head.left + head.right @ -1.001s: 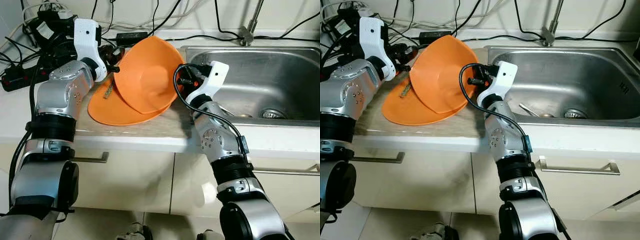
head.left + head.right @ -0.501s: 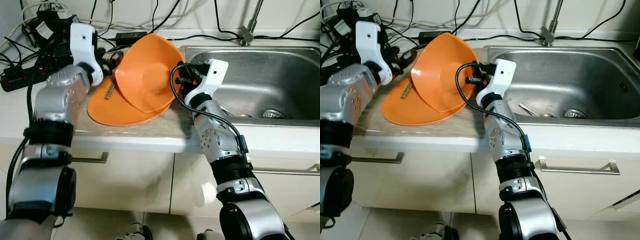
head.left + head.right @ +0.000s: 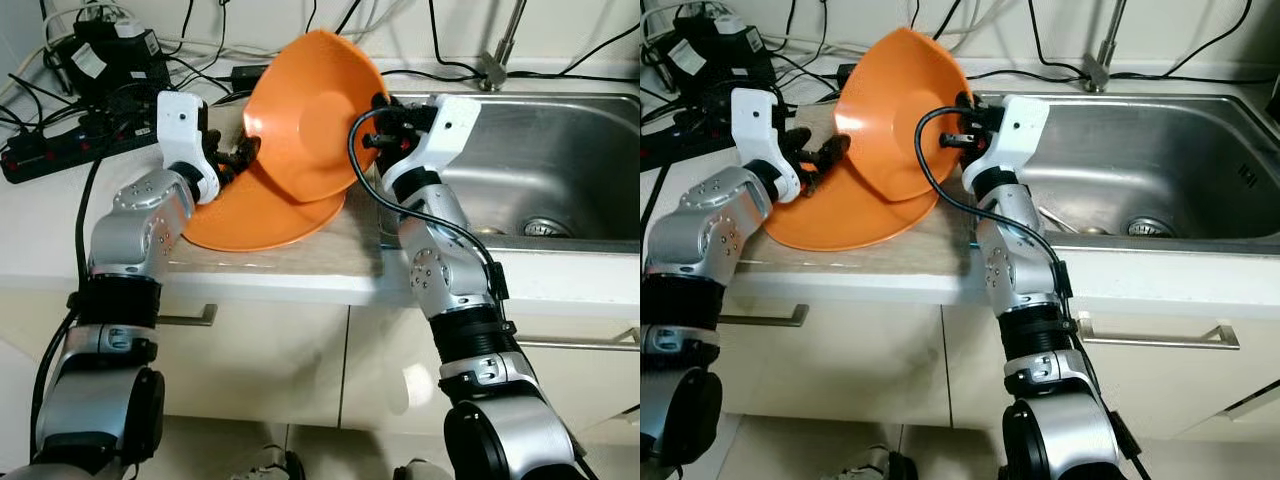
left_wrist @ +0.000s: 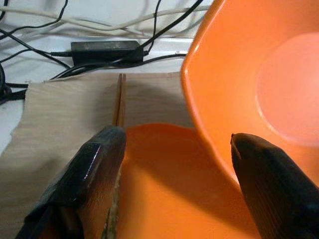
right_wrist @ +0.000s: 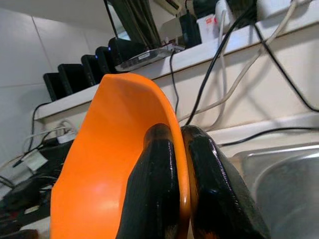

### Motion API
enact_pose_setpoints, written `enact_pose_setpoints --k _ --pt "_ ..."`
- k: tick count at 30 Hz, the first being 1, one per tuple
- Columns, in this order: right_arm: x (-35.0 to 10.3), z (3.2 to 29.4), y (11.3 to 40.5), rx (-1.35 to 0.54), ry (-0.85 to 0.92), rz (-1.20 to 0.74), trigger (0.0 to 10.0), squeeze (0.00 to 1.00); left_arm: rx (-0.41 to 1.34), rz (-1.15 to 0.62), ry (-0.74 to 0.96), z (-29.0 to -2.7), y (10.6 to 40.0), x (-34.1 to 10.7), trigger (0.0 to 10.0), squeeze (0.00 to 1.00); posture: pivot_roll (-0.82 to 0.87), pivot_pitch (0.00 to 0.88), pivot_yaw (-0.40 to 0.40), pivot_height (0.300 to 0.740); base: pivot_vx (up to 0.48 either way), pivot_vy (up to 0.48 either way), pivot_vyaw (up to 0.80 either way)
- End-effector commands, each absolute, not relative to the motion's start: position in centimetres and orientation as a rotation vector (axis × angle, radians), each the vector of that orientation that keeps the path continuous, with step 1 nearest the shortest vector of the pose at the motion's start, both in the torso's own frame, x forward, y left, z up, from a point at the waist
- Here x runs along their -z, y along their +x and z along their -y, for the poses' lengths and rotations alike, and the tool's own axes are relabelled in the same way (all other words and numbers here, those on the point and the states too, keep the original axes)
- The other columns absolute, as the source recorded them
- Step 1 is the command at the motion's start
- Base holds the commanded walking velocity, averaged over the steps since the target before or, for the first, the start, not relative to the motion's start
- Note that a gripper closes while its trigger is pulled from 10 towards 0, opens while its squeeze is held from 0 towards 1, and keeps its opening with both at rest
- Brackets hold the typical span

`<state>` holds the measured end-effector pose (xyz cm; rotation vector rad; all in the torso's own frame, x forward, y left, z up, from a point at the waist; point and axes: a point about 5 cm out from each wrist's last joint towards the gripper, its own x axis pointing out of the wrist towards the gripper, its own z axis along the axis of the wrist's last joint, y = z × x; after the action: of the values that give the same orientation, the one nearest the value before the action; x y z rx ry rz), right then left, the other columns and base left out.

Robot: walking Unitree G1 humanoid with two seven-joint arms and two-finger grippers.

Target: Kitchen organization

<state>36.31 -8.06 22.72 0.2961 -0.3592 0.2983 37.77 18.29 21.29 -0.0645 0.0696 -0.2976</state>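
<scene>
Right wrist view: right gripper (image 5: pixel 180 186) clamped on rim of tilted orange bowl (image 3: pixel 305 115). Left gripper (image 4: pixel 174 164) spread apart over orange plate (image 3: pixel 260 215).

The orange bowl (image 3: pixel 310 110) and plate (image 3: pixel 255 215) look like smooth, faintly glossy plastic. The sink (image 3: pixel 560 150) is brushed steel; the mat (image 4: pixel 65 114) is matt woodgrain.

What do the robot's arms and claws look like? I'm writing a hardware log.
Both arms are silver segments with black joints and white wrist housings. The right claw and left claw each have two long glossy black fingers. A black cable loops along the right arm.
</scene>
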Motion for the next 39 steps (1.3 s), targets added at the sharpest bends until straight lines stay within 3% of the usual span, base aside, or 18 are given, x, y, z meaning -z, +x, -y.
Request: enact_pose_setpoints --k 1,9,22,39 --pt "-25.1 8.1 36.1 -0.298 0.272 0.469 0.0 0.00 0.270 -0.027 -0.065 -18.7 37.7 -22.0 10.0 0.00 -0.07 0.000 0.078 0.707 0.000 0.000 0.00" --pt "-23.7 10.1 36.3 -0.240 0.190 0.423 0.0 0.00 0.226 0.013 -0.077 -19.5 37.7 -22.5 10.0 0.00 -0.07 0.000 0.080 0.707 0.000 0.000 0.00" --pt "-24.8 13.3 36.5 -0.124 0.019 0.503 0.0 0.00 0.236 0.036 -0.095 -19.0 37.5 -22.4 10.0 0.00 -0.08 0.000 0.089 0.707 0.000 0.000 0.00" --pt "-24.5 16.7 36.0 0.064 -0.303 0.542 0.0 0.00 0.248 0.062 -0.116 -18.4 37.7 -22.7 10.0 0.00 -0.11 0.000 0.101 0.707 0.000 0.000 0.00"
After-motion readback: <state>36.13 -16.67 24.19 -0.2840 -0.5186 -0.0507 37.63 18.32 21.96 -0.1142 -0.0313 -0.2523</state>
